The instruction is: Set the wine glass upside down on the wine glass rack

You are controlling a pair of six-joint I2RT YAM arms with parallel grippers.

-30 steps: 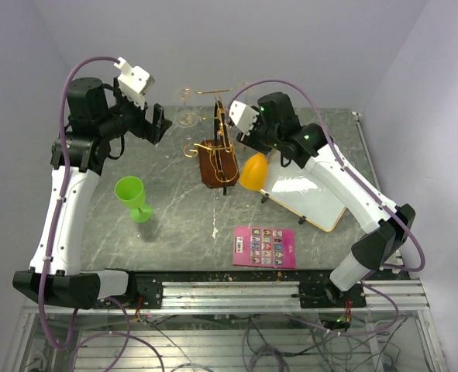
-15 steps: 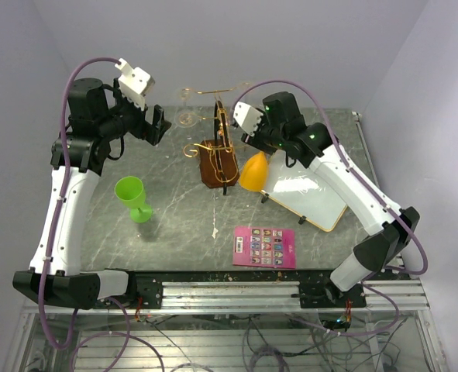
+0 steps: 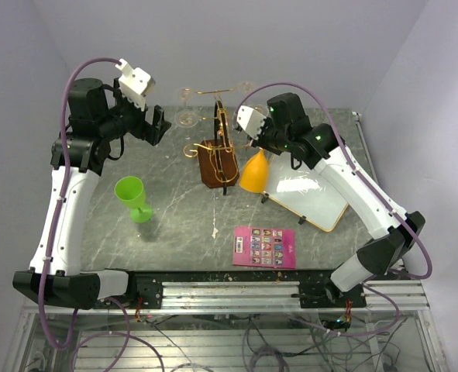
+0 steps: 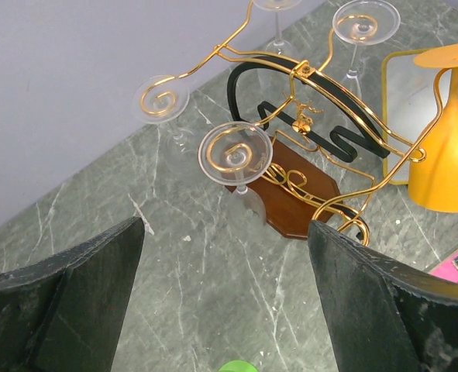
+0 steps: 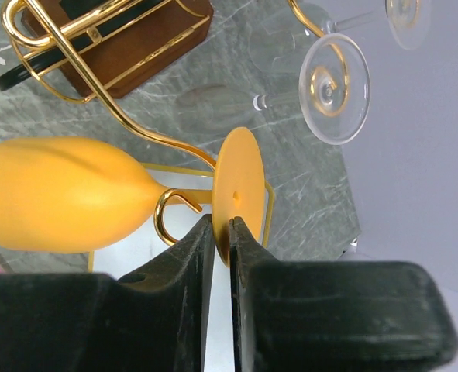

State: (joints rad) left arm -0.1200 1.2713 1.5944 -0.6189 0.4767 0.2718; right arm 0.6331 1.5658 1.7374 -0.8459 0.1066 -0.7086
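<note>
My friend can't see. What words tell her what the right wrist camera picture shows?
The right gripper pinches the foot rim of an orange wine glass that hangs upside down from a curled arm of the gold wine glass rack. Two clear glasses hang beyond it.

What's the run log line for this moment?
right tool: pinching foot of orange wine glass | glass: inverted, stem in wine glass rack hook | left tool: open, empty
</note>
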